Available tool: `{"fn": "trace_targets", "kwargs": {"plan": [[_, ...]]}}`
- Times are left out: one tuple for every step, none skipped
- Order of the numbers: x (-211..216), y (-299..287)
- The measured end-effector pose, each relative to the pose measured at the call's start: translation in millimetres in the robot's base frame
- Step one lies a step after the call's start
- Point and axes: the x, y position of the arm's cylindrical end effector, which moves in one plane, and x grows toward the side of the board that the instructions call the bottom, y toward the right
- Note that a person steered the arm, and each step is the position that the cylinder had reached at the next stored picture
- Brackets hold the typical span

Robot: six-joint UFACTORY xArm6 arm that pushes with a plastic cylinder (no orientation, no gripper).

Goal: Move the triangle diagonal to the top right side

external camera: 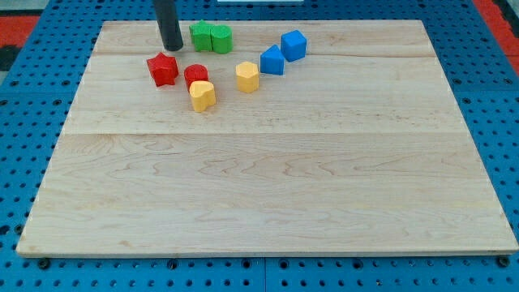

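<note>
My tip [171,48] rests on the board near the view's top left, just above the red star [162,69] and left of the green blocks. A blue block with a pointed, triangle-like top [272,60] sits well to the tip's right. A blue cube [293,45] stands close to its upper right. A yellow hexagon-like block [247,77] lies at its lower left. The tip touches no block.
Two green blocks [200,36] [220,38] sit side by side right of the tip. A red rounded block [195,76] and a yellow block [202,95] lie right of the star. The wooden board [268,186] lies on a blue pegboard.
</note>
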Motion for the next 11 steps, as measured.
{"fn": "trace_targets", "kwargs": {"plan": [[-18,6],[1,10],[29,21],[55,39],[55,120],[55,139],[55,181],[95,216],[100,203],[90,242],[84,256]]}}
